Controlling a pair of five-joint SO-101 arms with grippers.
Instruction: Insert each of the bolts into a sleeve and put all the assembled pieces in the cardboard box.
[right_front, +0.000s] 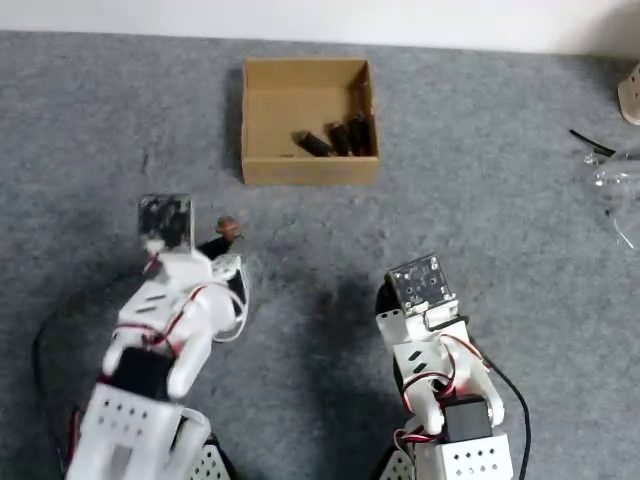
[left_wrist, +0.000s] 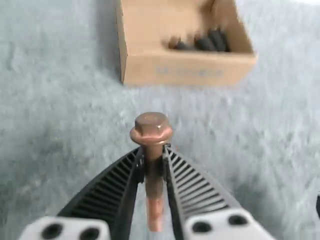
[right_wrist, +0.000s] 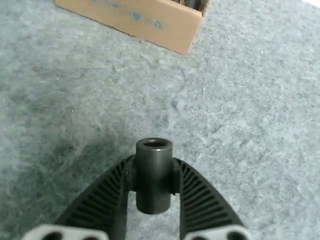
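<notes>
Your left gripper has its jaws pinched tight on a copper-colored bolt. The jaws are open only as wide as the bolt's thin part. The bolt stands upright between them, across the jaws. Its six-sided head sticks up above the jaws. Its other end points down toward the carpet.

Your right gripper has its jaws pinched on a dark sleeve. They are spread just as wide as the sleeve. The sleeve stands upright across the jaws too. Its open hole faces up.

A stretch of grey carpet lies between the left tips and the near wall of the box. A longer stretch lies ahead of the right tips, with a box corner beyond it. The two grippers are well apart, with carpet between them.

Inside the box, dark finished pieces lie on the side nearer your right arm.
</notes>
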